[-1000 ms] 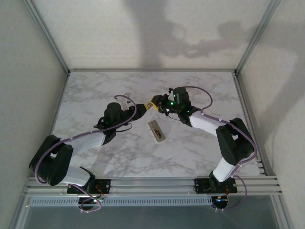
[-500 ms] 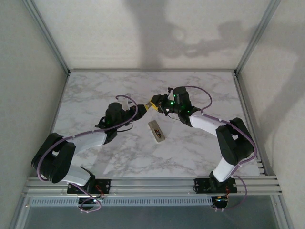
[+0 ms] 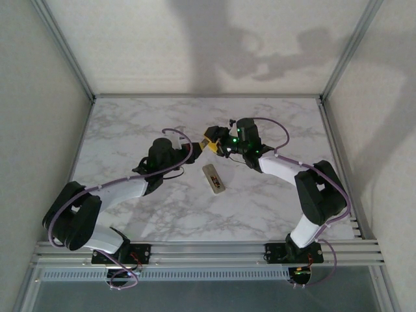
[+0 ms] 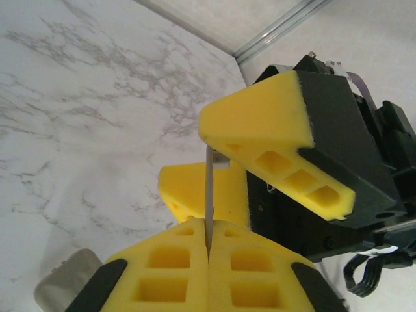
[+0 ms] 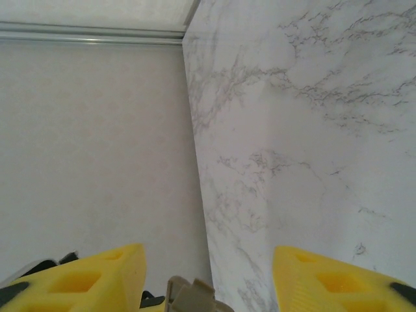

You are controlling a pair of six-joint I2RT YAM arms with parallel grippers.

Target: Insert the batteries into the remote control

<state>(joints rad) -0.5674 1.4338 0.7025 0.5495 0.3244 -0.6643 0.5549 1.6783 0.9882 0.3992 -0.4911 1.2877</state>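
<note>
Step in hand: looks like a mid-air handover of a small part between the arms, above the bench (image 3: 130, 130).

Left end effector (image 4: 208, 226): clamped tight, fingers meeting on the lower edge of a thin grey plate (image 4: 208, 188) seen edge-on, standing upright out of the grip. Probably the remote's battery door; can't confirm from this angle.

Right end effector (image 5: 208, 250): jaws apart, one yellow finger on each side of the plate, facing the left end effector tip to tip. No clear pinch on the plate, so it reads as loose around it, not holding. The right wrist view has a tan-grey stub between the fingers at the bottom edge, likely the same plate.

Remote control (image 3: 214, 179): flat on the bench, just near-side of both end effectors and a bit toward the right arm's side, apart from them, untouched. There's a dark/red mark at its near end, too small to read.

Batteries: can't pick them out, so no telling if they're loaded.

Next move, as a guess: the right end effector backs straight off without knocking the plate. The left end effector then carries it down to the remote, or sets it aside if the cells aren't in yet. The plate is thin and held by one edge, so it could twist or slip.
</note>
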